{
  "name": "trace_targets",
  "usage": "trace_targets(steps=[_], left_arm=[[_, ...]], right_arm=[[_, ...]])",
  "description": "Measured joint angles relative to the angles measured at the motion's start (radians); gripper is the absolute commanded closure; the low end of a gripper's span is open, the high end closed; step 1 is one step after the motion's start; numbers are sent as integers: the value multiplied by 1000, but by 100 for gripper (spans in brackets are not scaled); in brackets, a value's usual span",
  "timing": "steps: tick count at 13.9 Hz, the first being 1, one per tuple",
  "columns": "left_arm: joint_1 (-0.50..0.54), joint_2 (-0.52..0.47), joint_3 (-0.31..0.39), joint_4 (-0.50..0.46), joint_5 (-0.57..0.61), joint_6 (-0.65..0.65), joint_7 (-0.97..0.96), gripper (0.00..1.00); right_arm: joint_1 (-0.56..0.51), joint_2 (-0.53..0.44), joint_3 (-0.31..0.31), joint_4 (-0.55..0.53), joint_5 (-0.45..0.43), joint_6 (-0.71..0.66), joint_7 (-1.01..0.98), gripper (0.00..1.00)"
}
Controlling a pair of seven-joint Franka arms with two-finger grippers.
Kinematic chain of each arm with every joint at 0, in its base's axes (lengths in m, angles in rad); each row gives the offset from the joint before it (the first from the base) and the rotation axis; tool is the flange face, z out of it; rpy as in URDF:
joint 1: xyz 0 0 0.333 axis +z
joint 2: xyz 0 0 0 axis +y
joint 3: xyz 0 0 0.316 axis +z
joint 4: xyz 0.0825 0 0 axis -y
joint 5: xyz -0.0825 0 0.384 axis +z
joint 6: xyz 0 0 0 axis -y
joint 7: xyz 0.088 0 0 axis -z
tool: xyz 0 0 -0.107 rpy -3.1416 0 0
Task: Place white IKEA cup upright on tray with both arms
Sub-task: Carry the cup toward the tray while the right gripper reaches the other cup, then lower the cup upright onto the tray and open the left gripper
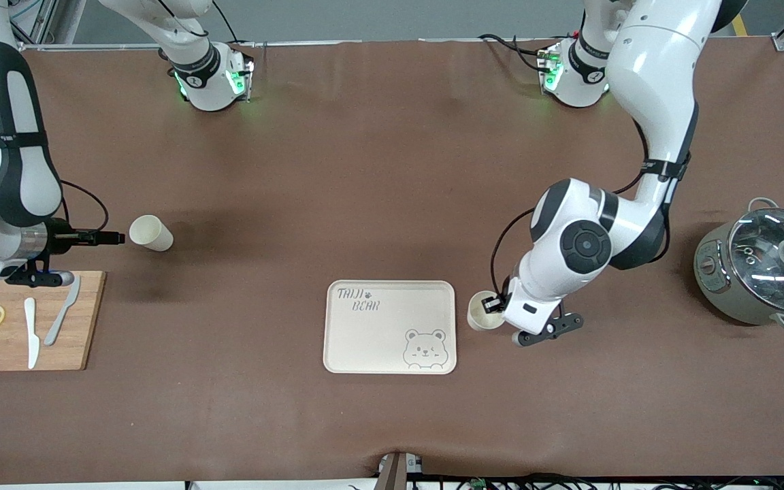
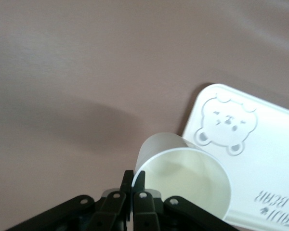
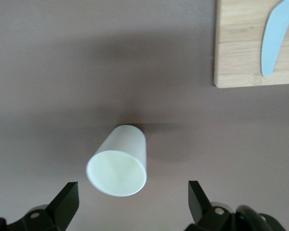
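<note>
Cream tray (image 1: pixel 390 327) edge beside left hand's (image 1: pixel 499 304) cup (image 1: pixel 482 311).

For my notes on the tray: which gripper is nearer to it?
Left. The left gripper holds a cup right beside the tray; the right gripper is away by the cutting board.
</note>
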Motion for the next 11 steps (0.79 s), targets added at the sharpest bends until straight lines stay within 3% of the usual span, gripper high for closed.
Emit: trace_targets(steps=[8, 9, 11], left_arm=[[-106, 142, 1, 58, 0, 155, -118, 100], [-117, 159, 2, 60, 0, 156, -119, 93], [-134, 182, 4, 63, 0, 160, -119, 65]], right_arm=[[-23, 0, 0, -116, 2, 127, 0, 0], [-23, 0, 0, -136, 2, 144, 0, 0], [-23, 0, 2, -162, 2, 149, 0, 0]])
